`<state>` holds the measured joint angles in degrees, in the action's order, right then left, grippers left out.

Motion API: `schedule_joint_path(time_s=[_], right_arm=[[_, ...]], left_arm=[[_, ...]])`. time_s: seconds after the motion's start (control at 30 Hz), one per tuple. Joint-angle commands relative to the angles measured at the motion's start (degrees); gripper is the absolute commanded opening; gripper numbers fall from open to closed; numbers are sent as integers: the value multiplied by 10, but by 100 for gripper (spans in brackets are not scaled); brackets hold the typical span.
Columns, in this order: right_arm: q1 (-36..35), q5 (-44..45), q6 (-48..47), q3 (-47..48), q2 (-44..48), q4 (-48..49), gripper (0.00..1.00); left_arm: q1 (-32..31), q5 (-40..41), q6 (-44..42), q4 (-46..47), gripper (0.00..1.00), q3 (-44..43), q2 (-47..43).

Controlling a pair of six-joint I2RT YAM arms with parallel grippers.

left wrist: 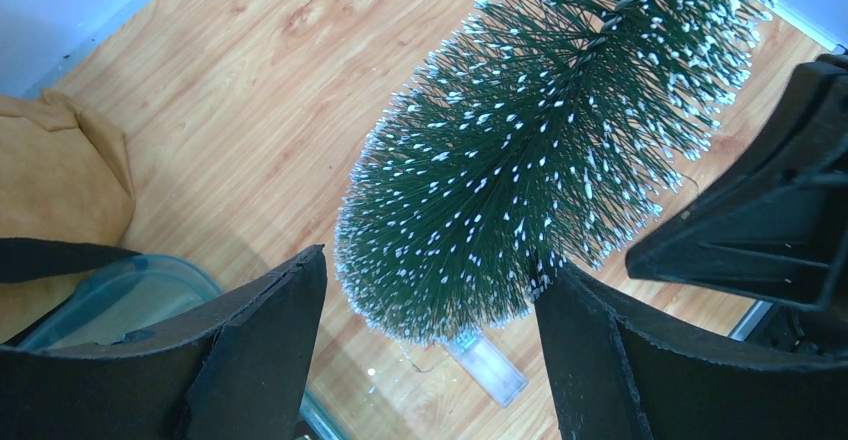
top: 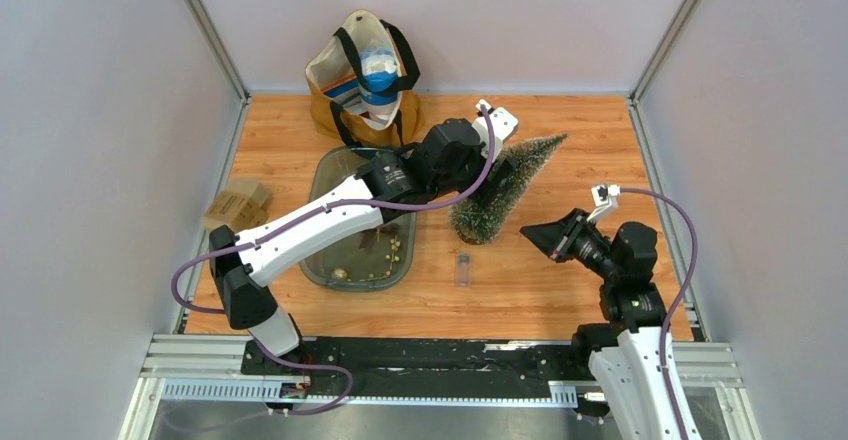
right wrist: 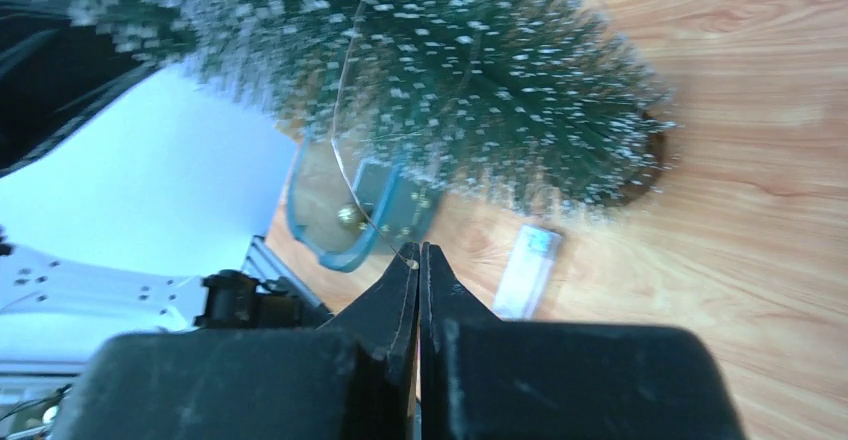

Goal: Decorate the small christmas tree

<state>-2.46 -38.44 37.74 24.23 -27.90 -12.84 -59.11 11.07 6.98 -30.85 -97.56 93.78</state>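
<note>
Far left, against the wall, I see a cardboard box [top: 238, 206]; there is print on it, but too small for me to read. Further right, at the far edge of the table [top: 600, 140], stands a tan bag [top: 325, 115] with black handles and something blue and white inside, and I can make out no label on that either. Just near of the bag sits a clear tray [top: 340, 185] holding a few gold beads. My left arm reaches over the tray, and the left gripper [left wrist: 435, 268] is spread wide, one finger on each side of the tree's lower part; from the wrist view I cannot tell if either pad actually touches the bristles. The tree [top: 510, 185] sits mid-table, right of the tray: dark green with white tips, tilted, base toward me and tip pointing far right. I cannot say whether its base rests on the wood. Just near of the base lies a small clear case [top: 462, 268], flat on the table and unmarked as far as I can see. On the right, the right gripper [right wrist: 420, 252] is pinched closed on a thin wire [right wrist: 334, 150], which curves up from the fingertips into the branches.
</note>
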Motion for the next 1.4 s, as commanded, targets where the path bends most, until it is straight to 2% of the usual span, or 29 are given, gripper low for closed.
schedule_joint_path(time_s=[0.0,0.17,0.37,0.47,0.57,0.93,1.0,1.1,1.23,1.37], right_arm=[[-7,-52,94,10,30,15,0],[-39,-23,160,14,14,71,0],[-137,91,204,40,-22,147,0],[-176,162,205,49,-34,139,0],[-183,198,214,44,-27,138,0],[-183,224,225,49,-36,144,0],[-182,225,225,51,-36,143,0],[-182,222,226,52,-37,142,0],[-183,208,236,51,-36,145,0],[-182,202,235,52,-30,134,0]], left_arm=[[3,-3,-4,12,82,0,-17],[4,-9,-4,11,82,-3,-17],[4,-14,-4,7,82,-3,-22],[4,-14,-3,6,83,1,-34],[4,-16,-5,6,84,9,-55],[4,-31,17,11,86,84,-133],[4,-47,23,2,86,94,-148],[4,-121,42,15,86,123,-163],[2,-200,114,44,80,165,-163],[1,-203,191,103,76,232,-183]])
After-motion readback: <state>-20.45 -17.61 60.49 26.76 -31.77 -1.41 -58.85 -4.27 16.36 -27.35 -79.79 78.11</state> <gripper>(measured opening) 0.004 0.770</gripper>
